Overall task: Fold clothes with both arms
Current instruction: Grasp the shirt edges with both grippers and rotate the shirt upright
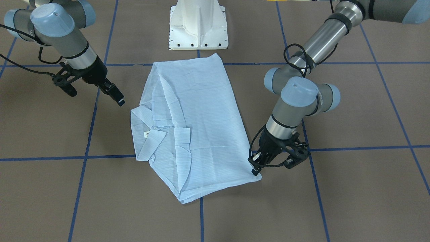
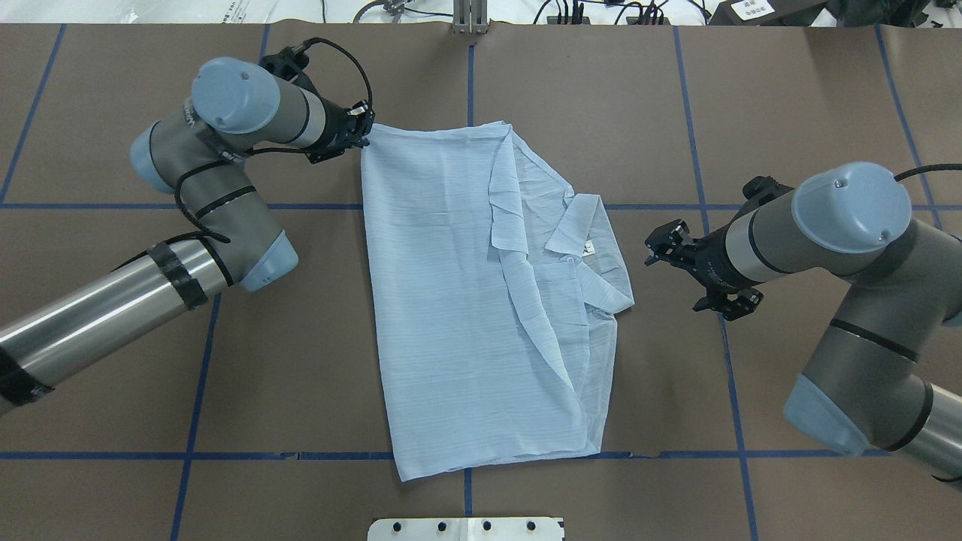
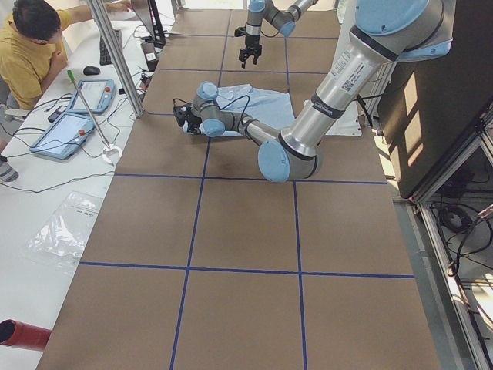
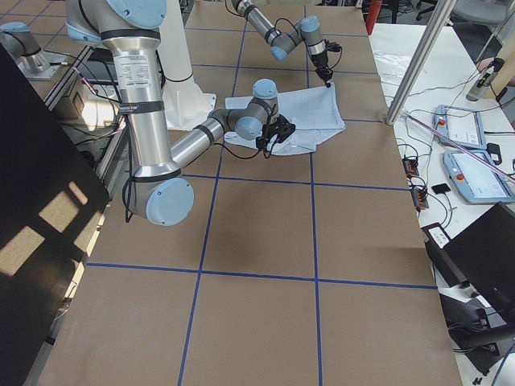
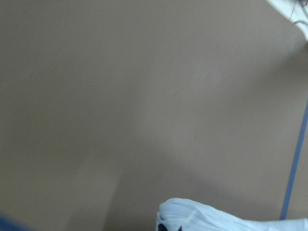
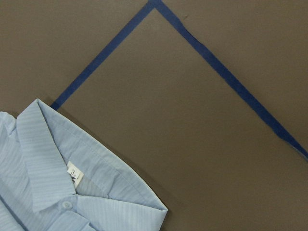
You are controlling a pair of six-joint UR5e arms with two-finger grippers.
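One corner held, the other side waiting.
The left gripper (image 2: 361,134) is clamped on a corner of the shirt (image 2: 443,300), which lies half-folded on the table (image 2: 789,90); the right gripper (image 2: 660,248) hovers beside the collar (image 2: 575,225), empty, its jaws wide open. A one-sided pull could drag the thin cloth askew and spill the fold.

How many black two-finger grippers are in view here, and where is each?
2. The left gripper is at a far corner of the pale-blue striped shirt; the right gripper hangs beside the collar, clear of it.
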